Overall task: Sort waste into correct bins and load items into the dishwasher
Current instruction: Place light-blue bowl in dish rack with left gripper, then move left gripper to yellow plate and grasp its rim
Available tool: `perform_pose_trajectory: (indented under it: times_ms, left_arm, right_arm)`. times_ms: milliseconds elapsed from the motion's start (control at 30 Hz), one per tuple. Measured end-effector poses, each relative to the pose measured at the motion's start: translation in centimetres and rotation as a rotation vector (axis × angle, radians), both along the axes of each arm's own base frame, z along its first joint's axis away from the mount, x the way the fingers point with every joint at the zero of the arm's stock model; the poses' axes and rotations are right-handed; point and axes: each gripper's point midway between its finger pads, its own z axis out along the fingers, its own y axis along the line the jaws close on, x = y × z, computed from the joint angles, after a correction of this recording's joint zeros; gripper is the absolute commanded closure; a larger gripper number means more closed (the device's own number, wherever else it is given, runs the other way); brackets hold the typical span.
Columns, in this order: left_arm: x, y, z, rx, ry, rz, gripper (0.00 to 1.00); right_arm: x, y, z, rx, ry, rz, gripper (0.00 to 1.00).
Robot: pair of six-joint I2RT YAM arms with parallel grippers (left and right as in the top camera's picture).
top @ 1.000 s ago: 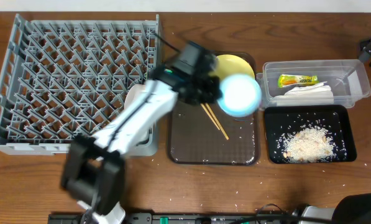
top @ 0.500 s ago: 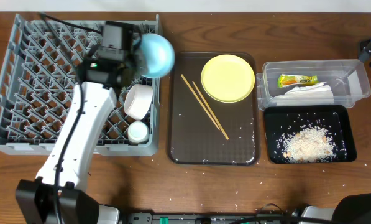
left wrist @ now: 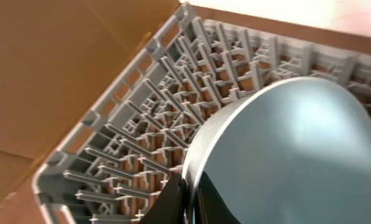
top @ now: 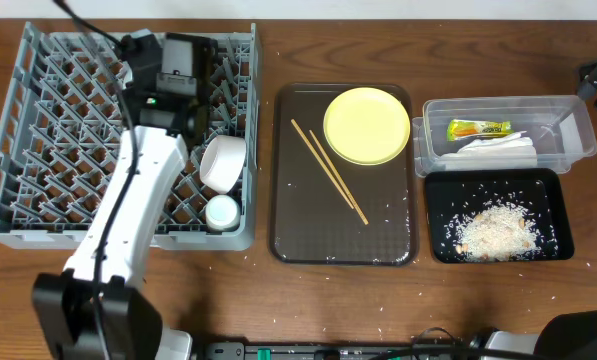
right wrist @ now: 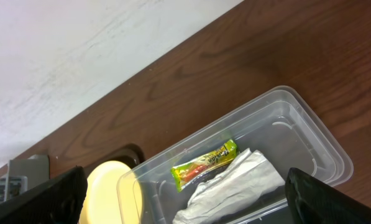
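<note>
The left gripper pinches the rim of the light blue bowl, holding it on edge over a corner of the grey dish rack. This looks like the loading step. Next it should settle the bowl between pegs, then release. The right gripper hangs spread above the clear tub.

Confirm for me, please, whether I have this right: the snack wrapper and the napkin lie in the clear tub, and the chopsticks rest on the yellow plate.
Not quite: the overhead view shows the chopsticks lying on the brown tray, beside the yellow plate and not on it. The snack wrapper and the napkin do lie in the clear tub.
</note>
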Motion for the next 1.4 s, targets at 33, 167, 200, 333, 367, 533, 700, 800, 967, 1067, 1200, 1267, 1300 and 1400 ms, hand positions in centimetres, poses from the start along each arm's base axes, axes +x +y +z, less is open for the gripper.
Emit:
perform_pose_trajectory:
  times_ms: [33,167,200,333,367,533,700,800,967,1067,1200,1267,1300,1400]
  left_arm:
    - [0.1,0.0,-0.3,0.022,0.006,0.007,0.93]
    - [0.9,-1.1,-1.3,0.161,0.023,0.033,0.93]
    - [1.2,-1.5,-1.6,0.193,0.029,0.034,0.92]
    - [2.0,-3.0,-2.9,0.300,0.055,0.024,0.93]
    - [2.3,-3.4,-3.2,0.323,0.061,0.021,0.93]
    - [3.0,-5.0,-5.1,0.437,0.125,-0.004,0.93]
    - [2.8,-5.6,-5.8,0.580,0.174,0.019,0.93]
    - [2.7,-6.0,-5.8,0.636,0.182,0.033,0.93]
    - [3.2,-7.0,-5.5,0.640,0.147,0.028,0.92]
    - [3.6,-7.7,-5.3,0.630,0.124,0.017,0.90]
    - [4.0,-8.8,-5.7,0.610,0.126,-0.027,0.83]
    - [4.2,-9.4,-6.0,0.598,0.138,-0.058,0.69]
    - [4.3,-9.6,-6.3,0.584,0.139,-0.072,0.65]
    - [4.6,-10.0,-6.9,0.555,0.151,-0.108,0.57]
  right_arm:
    - [0.0,0.0,0.0,0.000,0.000,0.000,0.01]
    - [0.0,0.0,0.0,0.000,0.000,0.000,0.01]
    - [0.0,0.0,0.0,0.000,0.000,0.000,0.01]
    - [0.0,0.0,0.0,0.000,0.000,0.000,0.01]
    - [0.0,0.0,0.0,0.000,0.000,0.000,0.01]
    - [0.0,0.0,0.0,0.000,0.000,0.000,0.01]
    - [0.0,0.0,0.0,0.000,0.000,0.000,0.01]
    - [0.0,0.0,0.0,0.000,0.000,0.000,0.01]
    - [0.0,0.0,0.0,0.000,0.000,0.000,0.01]
    - [0.0,0.0,0.0,0.000,0.000,0.000,0.01]
    - [0.0,0.0,0.0,0.000,0.000,0.000,0.01]
    - [0.0,0.0,0.0,0.000,0.000,0.000,0.01]
    - [0.0,0.0,0.0,0.000,0.000,0.000,0.01]
    - [0.0,0.0,0.0,0.000,0.000,0.000,0.01]
